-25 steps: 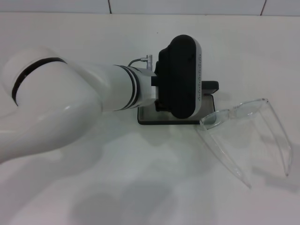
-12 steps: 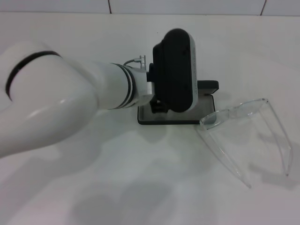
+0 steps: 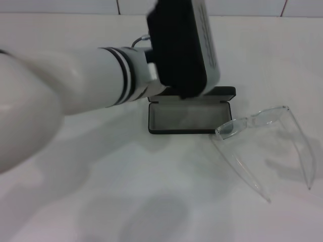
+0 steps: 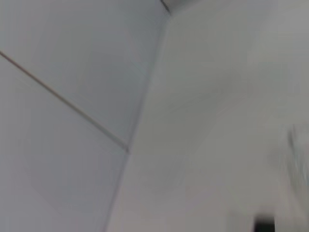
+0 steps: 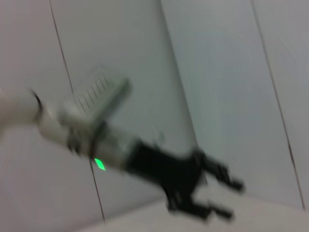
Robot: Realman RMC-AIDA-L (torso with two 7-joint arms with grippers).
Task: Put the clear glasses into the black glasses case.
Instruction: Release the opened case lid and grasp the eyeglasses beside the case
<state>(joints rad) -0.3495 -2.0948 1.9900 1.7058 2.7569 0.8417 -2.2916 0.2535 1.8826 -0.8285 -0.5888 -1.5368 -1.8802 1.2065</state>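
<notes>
Check the black glasses case (image 3: 191,117) first: it lies open near the centre of the white surface (image 3: 151,201), lid hinged back toward 12 o'clock, grey lining exposed, nothing inside it. The clear glasses (image 3: 265,146) rest on the surface at 4 o'clock from the case, outside it. One lens corner sits just beside the case's near right corner, and the thin arms point toward 5 o'clock.

Note the left arm: in the head view its white forearm and black wrist housing reach in from 9 o'clock and hang above the case, covering part of the lid. From the right wrist view, you see the left gripper (image 5: 223,197) raised in front of a tiled wall (image 5: 217,72), its fingers (image 5: 231,183) spread apart and holding nothing. You cannot see the right gripper in any view.
</notes>
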